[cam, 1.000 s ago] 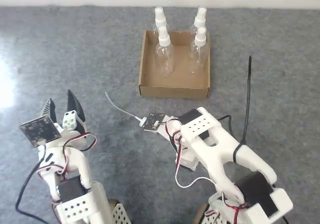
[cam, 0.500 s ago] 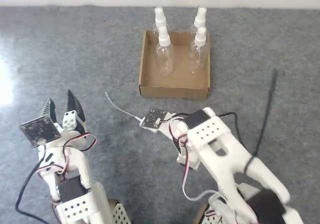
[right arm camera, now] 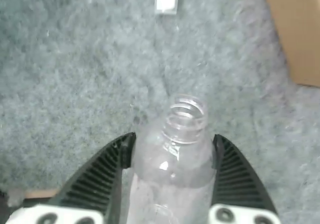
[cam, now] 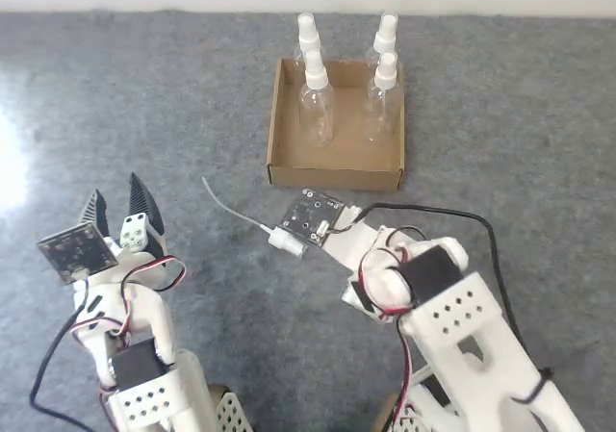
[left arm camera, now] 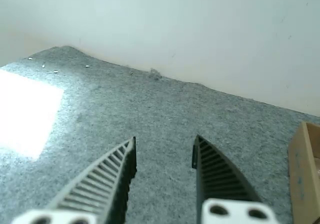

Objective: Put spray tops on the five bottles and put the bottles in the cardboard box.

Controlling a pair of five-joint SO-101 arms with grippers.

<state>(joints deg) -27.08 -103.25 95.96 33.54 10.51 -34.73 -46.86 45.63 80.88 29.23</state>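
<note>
Grey felt tabletop (cam: 144, 114), R end effector (right arm camera: 173, 137) clamping clear threaded-neck bottle (right arm camera: 187, 115)

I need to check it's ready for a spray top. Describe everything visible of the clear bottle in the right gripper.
The clear plastic bottle is see-through and glossy, with rounded shoulders and a narrow threaded neck. The mouth is open, with no spray top on it. It sits between the black ribbed fingers of the right gripper, which close on its shoulders from both sides. Grey carpet lies beyond its mouth. Its lower body is cut off.
</note>
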